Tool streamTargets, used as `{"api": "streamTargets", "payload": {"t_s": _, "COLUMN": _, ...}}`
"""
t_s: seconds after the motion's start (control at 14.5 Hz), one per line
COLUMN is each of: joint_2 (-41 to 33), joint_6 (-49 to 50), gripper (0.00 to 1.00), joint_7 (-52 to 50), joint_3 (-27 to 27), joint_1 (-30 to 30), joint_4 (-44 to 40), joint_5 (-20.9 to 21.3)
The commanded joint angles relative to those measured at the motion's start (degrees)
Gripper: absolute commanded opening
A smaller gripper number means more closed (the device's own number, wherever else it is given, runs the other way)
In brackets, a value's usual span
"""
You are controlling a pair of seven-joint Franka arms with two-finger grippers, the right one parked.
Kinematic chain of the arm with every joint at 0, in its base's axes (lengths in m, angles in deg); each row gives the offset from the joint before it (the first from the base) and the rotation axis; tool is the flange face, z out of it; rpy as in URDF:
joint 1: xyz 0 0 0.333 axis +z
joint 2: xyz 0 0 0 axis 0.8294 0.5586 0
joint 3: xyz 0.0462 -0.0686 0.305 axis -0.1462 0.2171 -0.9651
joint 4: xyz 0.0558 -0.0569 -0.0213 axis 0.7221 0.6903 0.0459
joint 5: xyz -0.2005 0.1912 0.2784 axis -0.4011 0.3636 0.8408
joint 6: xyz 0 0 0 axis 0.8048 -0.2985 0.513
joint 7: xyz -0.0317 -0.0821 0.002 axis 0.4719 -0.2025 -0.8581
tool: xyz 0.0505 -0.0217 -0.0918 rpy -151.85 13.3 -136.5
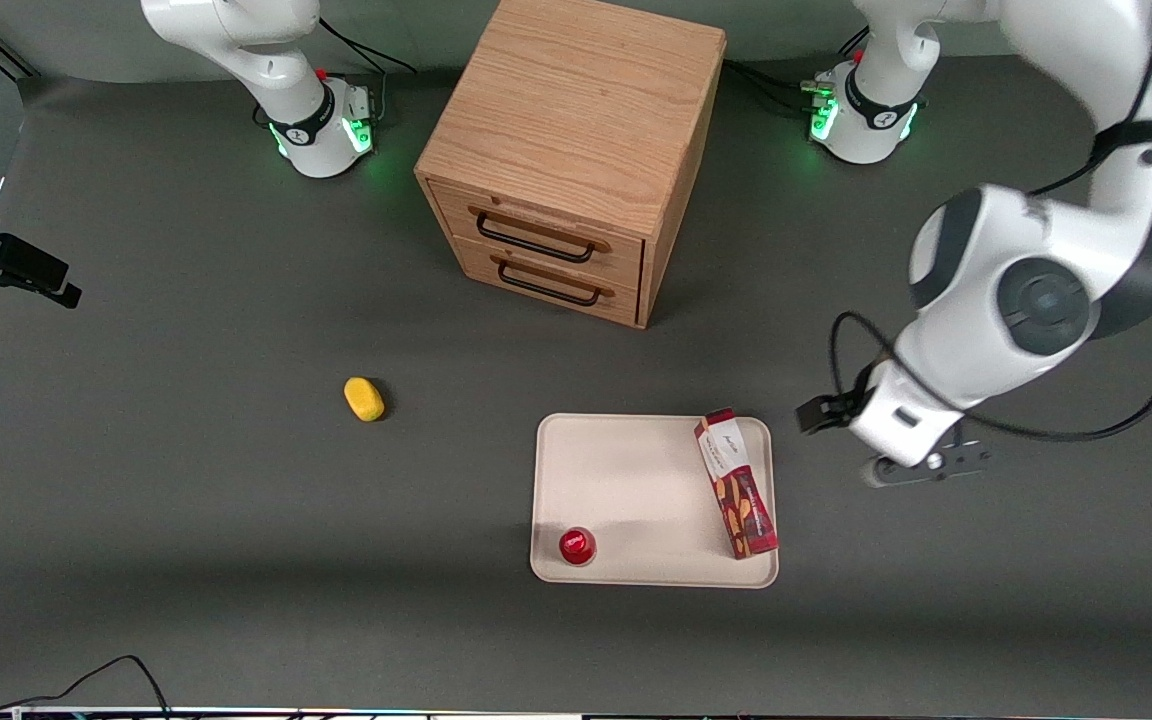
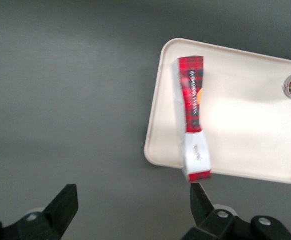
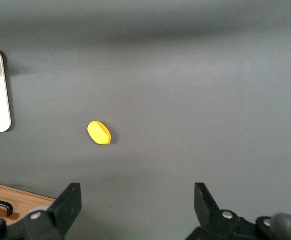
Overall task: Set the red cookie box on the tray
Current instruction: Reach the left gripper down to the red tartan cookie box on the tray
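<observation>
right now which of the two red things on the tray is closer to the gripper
The long red cookie box, lying along the tray's edge nearest the open gripper. The small round red cap sits at the corner farther away.

No lettering is legible; the red cookie box (image 1: 735, 484) label (white end panel) carries unreadable script.

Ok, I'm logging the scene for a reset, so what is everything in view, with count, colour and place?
red cookie box: one, dark red with white end, lying on the tray along its edge toward the working arm.
tray: one, cream-beige, on the table.
red cap-like item: one, red, on the tray's corner nearest the front camera.
yellow object: one, on the table toward the parked arm's end.
drawer cabinet: one, wooden, two drawers.
grippers: two, black fingers open, one beside the tray, the other on the parked arm.
</observation>
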Motion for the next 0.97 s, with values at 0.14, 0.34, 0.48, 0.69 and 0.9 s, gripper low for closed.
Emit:
{"api": "streamTargets", "payload": {"t_s": 0.14, "joint_2": 14.0, "joint_6": -6.1, "gripper": 1.0, "joint_7": -13.6, "joint_3": -0.3, "joint_1": -5.2, "joint_4": -10.3, "joint_5": 6.1}}
{"api": "streamTargets", "payload": {"t_s": 0.34, "joint_2": 17.7, "joint_6": -13.4, "gripper": 1.0, "joint_7": -13.7, "joint_3": -0.3, "joint_1": -5.1, "joint_4": -10.2, "joint_5": 6.2}}
{"api": "streamTargets", "payload": {"t_s": 0.48, "joint_2": 19.5, "joint_6": -18.1, "gripper": 1.0, "joint_7": -13.7, "joint_3": -0.3, "joint_1": -5.3, "joint_4": -9.7, "joint_5": 7.0}}
{"api": "streamTargets", "payload": {"t_s": 0.69, "joint_2": 20.0, "joint_6": -20.5, "gripper": 0.97, "joint_7": -13.7, "joint_3": -0.2, "joint_1": -5.4, "joint_4": -8.0, "joint_5": 7.4}}
{"api": "streamTargets", "payload": {"t_s": 0.9, "joint_2": 20.0, "joint_6": -21.6, "gripper": 0.76, "joint_7": -13.6, "joint_3": -0.3, "joint_1": -5.5, "joint_4": -6.5, "joint_5": 7.7}}
